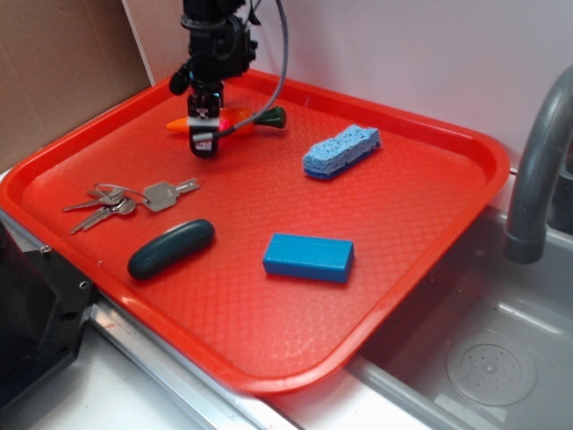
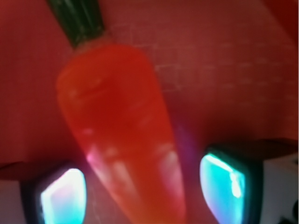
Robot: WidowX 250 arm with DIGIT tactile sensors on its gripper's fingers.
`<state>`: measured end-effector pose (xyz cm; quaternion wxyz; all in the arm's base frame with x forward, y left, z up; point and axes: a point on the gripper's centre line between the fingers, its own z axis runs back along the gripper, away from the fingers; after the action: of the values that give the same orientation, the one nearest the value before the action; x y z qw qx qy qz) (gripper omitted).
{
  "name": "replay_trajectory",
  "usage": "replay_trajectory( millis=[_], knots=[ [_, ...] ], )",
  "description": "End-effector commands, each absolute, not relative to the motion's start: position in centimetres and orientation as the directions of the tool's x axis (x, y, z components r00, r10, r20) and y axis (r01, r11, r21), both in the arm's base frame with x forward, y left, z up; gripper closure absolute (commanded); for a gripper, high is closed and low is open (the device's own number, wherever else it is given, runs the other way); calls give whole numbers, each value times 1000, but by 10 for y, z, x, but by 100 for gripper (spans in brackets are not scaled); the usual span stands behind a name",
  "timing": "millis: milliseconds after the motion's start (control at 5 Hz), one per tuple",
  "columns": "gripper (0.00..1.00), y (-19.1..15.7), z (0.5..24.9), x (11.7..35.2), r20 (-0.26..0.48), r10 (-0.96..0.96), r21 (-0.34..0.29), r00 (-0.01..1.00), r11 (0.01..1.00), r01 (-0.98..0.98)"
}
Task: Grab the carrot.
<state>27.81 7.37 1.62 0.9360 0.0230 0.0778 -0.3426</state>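
Observation:
The carrot (image 1: pixel 240 117) lies on its side at the back left of the red tray (image 1: pixel 421 233), orange with a dark green stem (image 1: pixel 272 115) pointing right. My gripper (image 1: pixel 204 148) hangs straight down over its middle and hides part of it. In the wrist view the carrot (image 2: pixel 117 121) fills the space between my two fingers, with its stem (image 2: pixel 77 21) at the top. The gripper (image 2: pixel 145 189) is open, and a thin strip of tray shows between the carrot and each fingertip (image 2: pixel 226 182).
On the tray lie a blue sponge (image 1: pixel 341 150), a blue rectangular block (image 1: pixel 309 257), a bunch of keys (image 1: pixel 134 198) and a dark green oval object (image 1: pixel 171 247). A sink basin (image 1: pixel 483 358) and grey faucet (image 1: pixel 537 170) are to the right, and cardboard (image 1: pixel 63 63) stands at the back left.

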Motion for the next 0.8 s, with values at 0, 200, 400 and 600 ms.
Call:
replay_trajectory(
  millis=[0, 200, 400, 600],
  knots=[
    [100, 62, 27, 281, -100, -584, 77, 805, 803, 592],
    [100, 57, 52, 281, -56, -544, 138, 837, 826, 546],
    [100, 37, 103, 259, 84, -321, 224, 943, 929, 296],
    [100, 24, 156, 224, 137, -63, 93, 988, 994, 51]
  ],
)
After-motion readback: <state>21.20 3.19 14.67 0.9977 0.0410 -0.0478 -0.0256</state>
